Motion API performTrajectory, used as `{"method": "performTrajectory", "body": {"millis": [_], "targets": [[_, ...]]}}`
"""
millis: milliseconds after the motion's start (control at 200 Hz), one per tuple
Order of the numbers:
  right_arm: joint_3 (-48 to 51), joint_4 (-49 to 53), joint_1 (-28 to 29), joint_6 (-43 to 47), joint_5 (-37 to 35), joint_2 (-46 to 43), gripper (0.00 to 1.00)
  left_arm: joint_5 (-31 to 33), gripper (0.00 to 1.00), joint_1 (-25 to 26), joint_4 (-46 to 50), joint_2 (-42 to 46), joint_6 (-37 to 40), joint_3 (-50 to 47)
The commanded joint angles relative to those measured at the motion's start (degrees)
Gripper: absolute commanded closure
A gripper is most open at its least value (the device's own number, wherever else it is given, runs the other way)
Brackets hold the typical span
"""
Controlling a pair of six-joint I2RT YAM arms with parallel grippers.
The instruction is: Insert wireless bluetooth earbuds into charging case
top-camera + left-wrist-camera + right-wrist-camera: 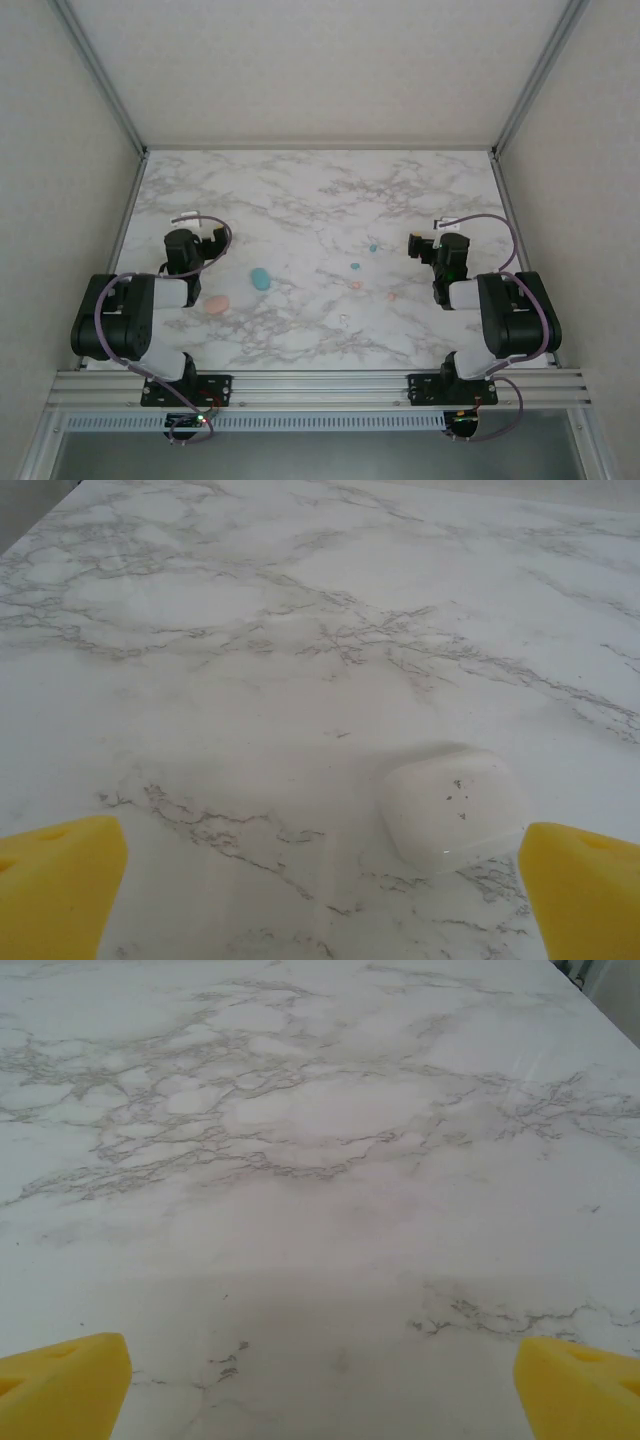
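Marble table [320,190]; four buds [356,285] loose near right gripper [320,1385], jaws apart, empty; left gripper [320,895] also apart. Pinch one bud low, centred: tiny, probably slips easily.

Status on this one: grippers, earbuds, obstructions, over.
Left gripper open, empty; right gripper open, empty. Four earbuds loose mid-table, none in teal case or pink case. White pod near left gripper.

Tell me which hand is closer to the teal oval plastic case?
Left. The left hand sits close by, left of the teal oval plastic case; the right hand is far off to its right.
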State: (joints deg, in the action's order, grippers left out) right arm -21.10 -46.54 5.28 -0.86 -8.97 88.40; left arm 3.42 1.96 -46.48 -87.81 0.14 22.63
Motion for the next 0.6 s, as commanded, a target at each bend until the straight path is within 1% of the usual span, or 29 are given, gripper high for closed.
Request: {"method": "performTrajectory", "body": {"millis": [0, 596], "targets": [[-1.05, -1.71, -0.23, -0.72, -0.78, -0.16, 0.01, -0.96, 0.0, -0.47, -1.42, -0.25, -0.41, 0.57], [-1.13, -1.5, -0.55, -0.89, -0.15, -0.16, 0.01, -0.95, 0.0, -0.46, -1.42, -0.26, -0.47, 0.63]]}}
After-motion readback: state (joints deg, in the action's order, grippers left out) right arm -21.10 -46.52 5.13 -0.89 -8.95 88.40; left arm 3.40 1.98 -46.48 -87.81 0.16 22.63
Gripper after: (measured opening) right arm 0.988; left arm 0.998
